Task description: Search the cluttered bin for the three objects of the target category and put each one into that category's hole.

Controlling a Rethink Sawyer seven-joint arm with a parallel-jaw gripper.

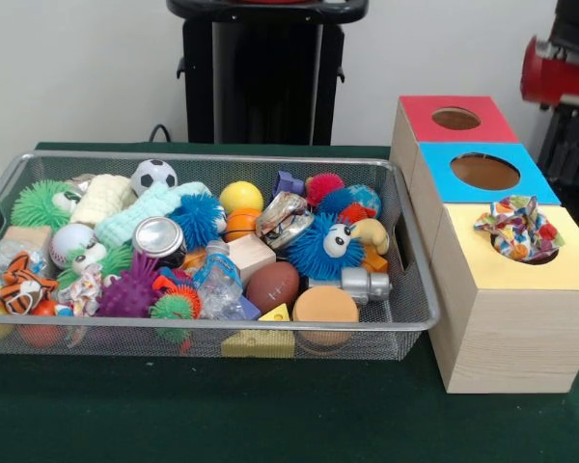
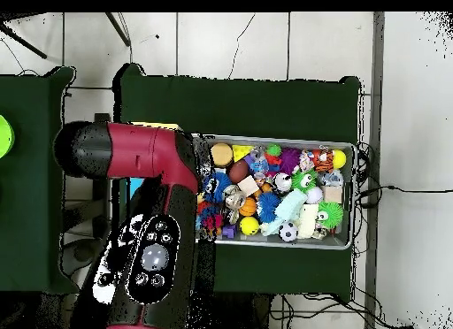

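A wire mesh bin (image 1: 212,159) sits on the green table, packed with toys: a blue fuzzy creature with eyes (image 1: 323,246), a brown football (image 1: 272,285), a soccer ball (image 1: 153,176), a silver can (image 1: 159,236) and a patterned cloth piece (image 1: 82,289). To its right stands a wooden box (image 1: 507,338) with a red-topped hole (image 1: 455,119), a blue-topped hole (image 1: 484,172) and a yellow-topped one. A colourful fabric piece (image 1: 518,229) lies bunched in the yellow hole. A red arm link (image 1: 558,72) shows at the top right; the black gripper is just below it.
In the overhead view the red and black arm (image 2: 150,219) covers the box, next to the bin (image 2: 283,140). A tiger toy (image 1: 24,285), a yellow cheese wedge (image 1: 261,340) and an orange disc (image 1: 325,305) lie along the bin's front.
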